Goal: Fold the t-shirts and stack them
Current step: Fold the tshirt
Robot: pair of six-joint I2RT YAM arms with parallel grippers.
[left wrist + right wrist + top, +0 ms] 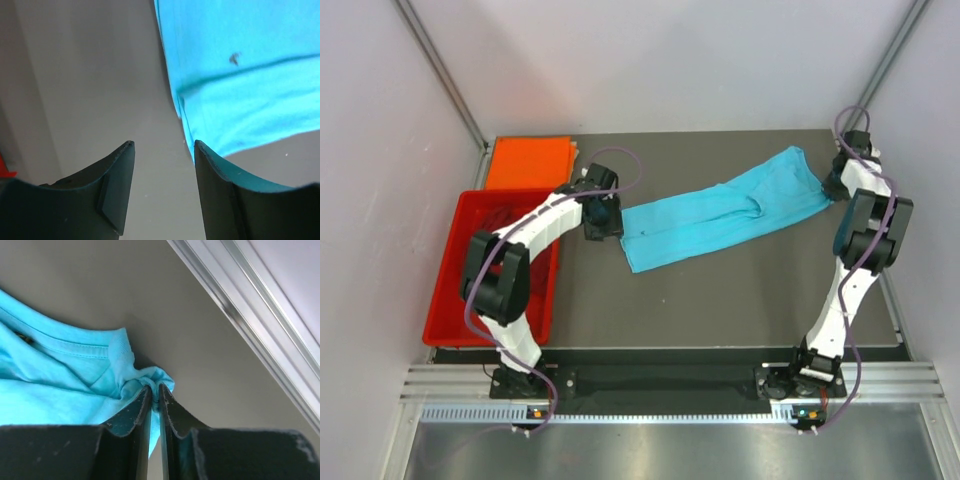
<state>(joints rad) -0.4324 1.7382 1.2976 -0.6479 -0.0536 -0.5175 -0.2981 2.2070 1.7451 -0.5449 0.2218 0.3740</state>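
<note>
The turquoise t-shirt lies as a long, soft, rumpled band across the dark matte table, its long axis running diagonally from near-left to far-right. The right gripper sits at the far-right end, its jaws all but closed on a small bunched pinch of cloth beside the stitched collar band. The left gripper is at the opposite end, jaws partly open and empty. The shirt's edge lies just beside one finger, not between the two. A folded orange t-shirt rests at the back left, behind the rigid red tray.
</note>
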